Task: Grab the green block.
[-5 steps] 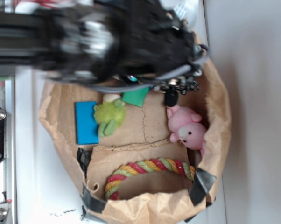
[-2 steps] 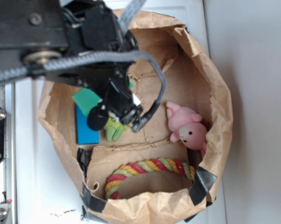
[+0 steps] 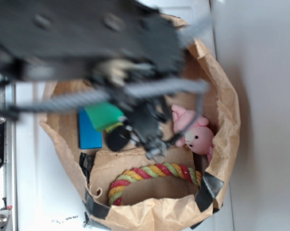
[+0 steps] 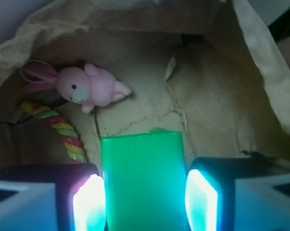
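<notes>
The green block (image 4: 142, 185) is a flat, smooth green slab standing between my two lit fingers in the wrist view, both pads against its sides. My gripper (image 4: 145, 202) is shut on it. In the exterior view the green block (image 3: 104, 115) hangs above the floor of the brown paper bag, just beside the blue block. My gripper (image 3: 117, 132) and the blurred black arm reach in from the upper left and hide much of the bag's back part.
The brown paper bag (image 3: 222, 96) walls in everything. Inside it lie a blue block (image 3: 89, 131), a pink plush bunny (image 3: 195, 134) (image 4: 82, 86) and a striped rope ring (image 3: 154, 174) (image 4: 63, 132). White table surface surrounds the bag.
The gripper carried the green block from the bag's back middle leftward over the blue block, then slightly back toward the rope ring. The arm now covers the lime plush toy.
</notes>
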Robot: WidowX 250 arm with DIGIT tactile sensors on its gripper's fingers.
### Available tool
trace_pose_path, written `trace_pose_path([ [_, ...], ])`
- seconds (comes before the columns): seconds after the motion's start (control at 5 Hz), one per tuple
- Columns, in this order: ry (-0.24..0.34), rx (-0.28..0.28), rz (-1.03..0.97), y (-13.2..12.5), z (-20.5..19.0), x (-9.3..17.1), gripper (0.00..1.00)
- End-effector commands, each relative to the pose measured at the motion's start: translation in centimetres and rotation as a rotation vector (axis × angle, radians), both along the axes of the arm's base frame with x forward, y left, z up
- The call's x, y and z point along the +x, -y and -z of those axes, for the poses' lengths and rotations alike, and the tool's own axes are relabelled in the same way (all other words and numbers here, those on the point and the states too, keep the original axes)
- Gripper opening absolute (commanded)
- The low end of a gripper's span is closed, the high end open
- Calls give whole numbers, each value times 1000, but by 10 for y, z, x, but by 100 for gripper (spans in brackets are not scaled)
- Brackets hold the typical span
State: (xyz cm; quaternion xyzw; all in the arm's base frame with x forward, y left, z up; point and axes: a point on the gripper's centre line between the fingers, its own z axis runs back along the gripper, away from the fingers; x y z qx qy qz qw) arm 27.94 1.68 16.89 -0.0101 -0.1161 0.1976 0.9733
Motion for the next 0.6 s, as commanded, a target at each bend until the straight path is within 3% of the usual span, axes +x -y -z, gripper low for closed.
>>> trace_pose_path([
  [0.0,19,62,93,6,-28,-7,0],
  [0.2,53,104,66,6,-27,-7,0],
  [0.4,135,154,13,11,-27,-9,0],
])
